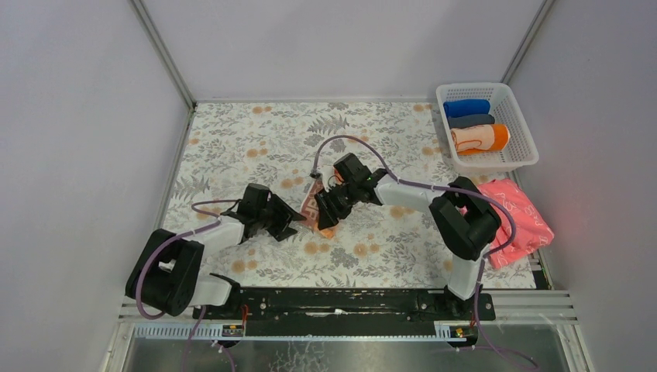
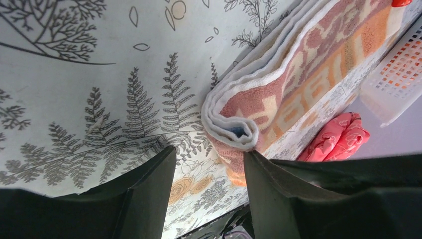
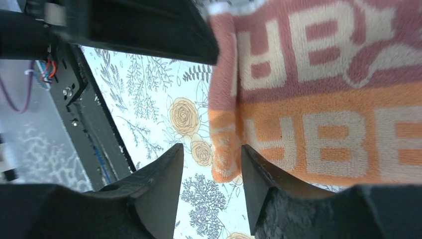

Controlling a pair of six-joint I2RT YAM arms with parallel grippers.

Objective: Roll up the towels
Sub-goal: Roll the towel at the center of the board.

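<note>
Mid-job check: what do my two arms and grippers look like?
The left arm and right arm share a build: white links between bulky black joint housings, bolted to a black rail. A purple cable loops along each. The left gripper and right gripper are black, each with two wedge-shaped matte fingers. No markings are legible.

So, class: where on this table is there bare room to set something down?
Free: the far-left table, along the back wall. Crowded: the middle, where left gripper and right gripper flank the towel, and the right edge, with basket and pink cloth.
</note>
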